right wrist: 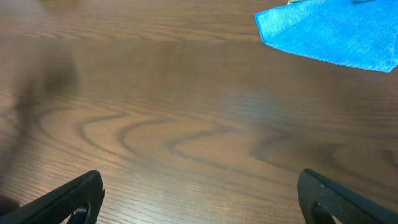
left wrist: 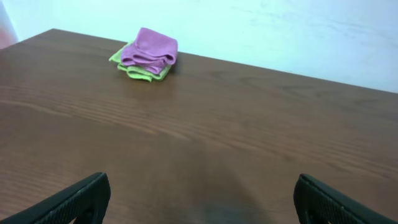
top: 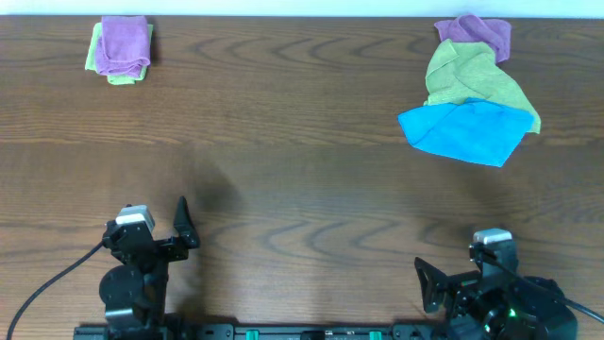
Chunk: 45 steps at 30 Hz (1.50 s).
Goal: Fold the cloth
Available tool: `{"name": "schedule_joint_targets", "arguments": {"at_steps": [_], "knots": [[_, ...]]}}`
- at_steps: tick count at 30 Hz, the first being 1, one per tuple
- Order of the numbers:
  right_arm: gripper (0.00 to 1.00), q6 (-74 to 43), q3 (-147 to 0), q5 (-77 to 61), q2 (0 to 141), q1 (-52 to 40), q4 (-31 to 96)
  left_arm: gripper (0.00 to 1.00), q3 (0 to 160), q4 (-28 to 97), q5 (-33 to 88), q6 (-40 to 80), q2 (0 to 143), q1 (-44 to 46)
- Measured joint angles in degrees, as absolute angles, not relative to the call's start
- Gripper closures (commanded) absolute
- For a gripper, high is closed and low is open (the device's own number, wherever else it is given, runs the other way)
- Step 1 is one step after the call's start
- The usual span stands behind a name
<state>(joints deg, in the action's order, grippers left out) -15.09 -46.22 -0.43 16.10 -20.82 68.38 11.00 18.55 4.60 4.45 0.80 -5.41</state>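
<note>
Folded purple cloth [top: 124, 42]: far left corner of the surface [top: 302, 170], a neat small bundle lying on top of another one; the left wrist view shows it too [left wrist: 151, 50].
Folded green cloth [top: 115, 74]: under the purple bundle, its edges peeking out at the left and near side.
Cable [top: 47, 283]: black, running from the left tool's wrist off the near left edge.
Left tool [left wrist: 199, 208]: at the near left edge, well apart from the folded bundles. Its fingers are spread wide with only bare wood between them, and it has hold of nothing.
Middle of the surface: dark brown wood grain.
Right tool [right wrist: 202, 202]: at the near right edge, fingers likewise spread wide over bare wood. It grips nothing and sits well short of the cloths.
Blue cloth [top: 462, 132]: right side, past the middle of the surface, lying flat and unfolded. It is the nearest piece of the loose pile, and its corner shows in the right wrist view [right wrist: 329, 34].
Loose green cloth [top: 470, 77]: rumpled, just behind the blue one and touching it.
Loose purple cloth [top: 479, 33]: crumpled at the far right edge, partly under the green.
</note>
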Motion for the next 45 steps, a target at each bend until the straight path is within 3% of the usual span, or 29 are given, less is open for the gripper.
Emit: {"name": "schedule_joint_targets", "arguments": {"at_steps": [39,41,45], "knots": [[0.01,-15.07,-46.22,-0.03,16.10,-20.82,67.83,0.05,5.85,13.67,3.40,4.69,0.69,-5.41],[0.01,-14.33,-46.22,1.39,16.05,-19.55,65.10,0.05,5.85,13.65,3.40,4.69,0.69,-5.41],[0.01,-6.15,-43.70,3.70,14.41,-8.60,55.64,0.05,5.85,13.63,3.40,4.71,0.69,-5.41]]}}
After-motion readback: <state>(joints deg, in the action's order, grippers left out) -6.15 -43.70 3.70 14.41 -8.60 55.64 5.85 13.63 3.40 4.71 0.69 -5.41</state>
